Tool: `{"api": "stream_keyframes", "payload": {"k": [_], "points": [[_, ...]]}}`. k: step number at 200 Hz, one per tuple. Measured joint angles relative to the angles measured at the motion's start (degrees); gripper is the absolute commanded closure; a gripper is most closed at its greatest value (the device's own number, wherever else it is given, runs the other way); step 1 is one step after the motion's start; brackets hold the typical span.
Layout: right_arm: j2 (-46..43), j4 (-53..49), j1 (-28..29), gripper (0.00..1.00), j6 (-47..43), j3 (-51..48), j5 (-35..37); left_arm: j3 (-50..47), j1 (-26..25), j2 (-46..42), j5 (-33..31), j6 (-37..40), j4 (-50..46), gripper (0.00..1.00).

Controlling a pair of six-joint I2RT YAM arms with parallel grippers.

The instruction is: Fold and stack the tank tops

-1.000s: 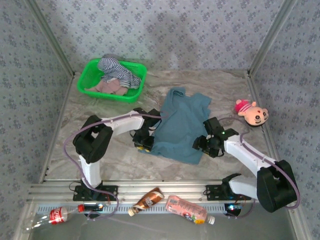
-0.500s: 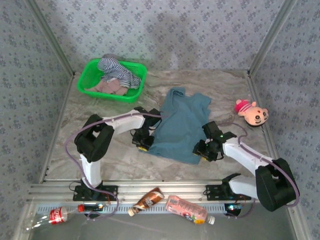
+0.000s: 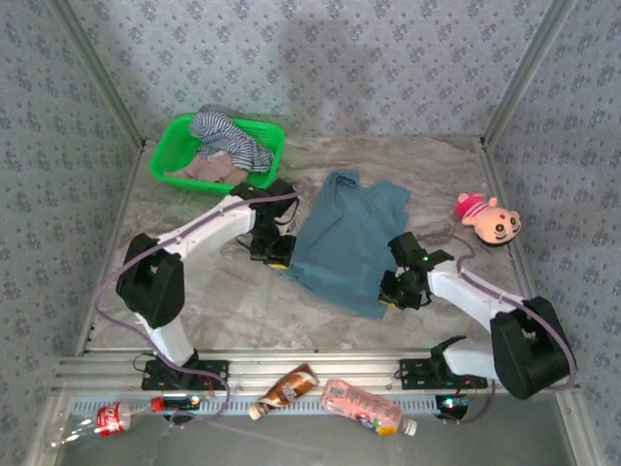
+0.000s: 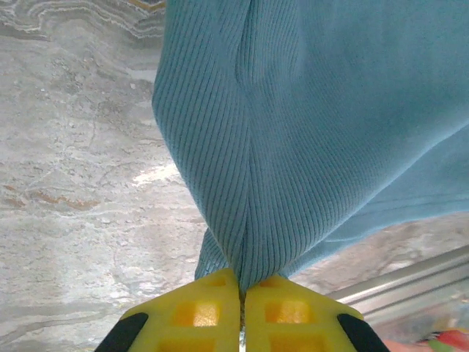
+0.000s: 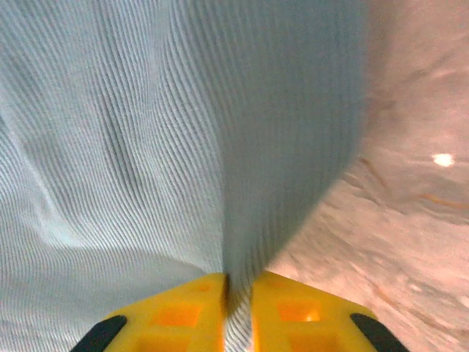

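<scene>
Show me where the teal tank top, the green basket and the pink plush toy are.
teal tank top (image 3: 349, 238), top external view, middle of the spread fabric
green basket (image 3: 167, 144), top external view, its left wall
pink plush toy (image 3: 493, 223), top external view, its face

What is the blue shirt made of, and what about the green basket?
The blue shirt looks like soft ribbed knit cloth with a matte finish: fine ridges run along it and it bunches into folds. The green basket looks like hard plastic, smooth and bright, with a stiff rim that holds its shape.
</scene>
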Motion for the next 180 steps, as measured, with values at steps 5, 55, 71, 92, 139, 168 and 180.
{"api": "stream_keyframes", "payload": {"k": [5,55,71,92,139,168,180], "points": [[-1.2,-1.4,-0.5,0.86,-0.4,0.7,0.6,0.0,0.3,-0.4,0.5,-0.4,0.0,0.94],[-9.4,-11.7,-9.0,0.87,-6.3,11.3,5.4,0.0,1.0,-1.3,5.0,-5.1,2.0,0.95],[-8.3,-11.2,-9.2,0.82,-7.6,12.3,4.5,0.0,0.9,-1.2,5.8,-6.1,3.0,0.95],[-6.3,-9.2,-7.4,0.69,-7.5,9.6,2.6,0.0,0.9,-0.8,5.8,-6.4,3.4,0.96],[0.7,-0.9,-3.6,0.55,-4.2,2.5,-1.7,0.0,0.9,0.8,5.8,-6.9,4.0,0.97],[6.6,6.2,-1.2,0.66,-2.9,2.2,-3.5,0.0,0.9,1.1,5.6,-7.1,4.0,0.99],[8.7,8.3,-0.4,0.76,-2.8,2.2,-3.7,0.0,0.9,1.1,5.5,-7.1,4.0,0.99]]}}
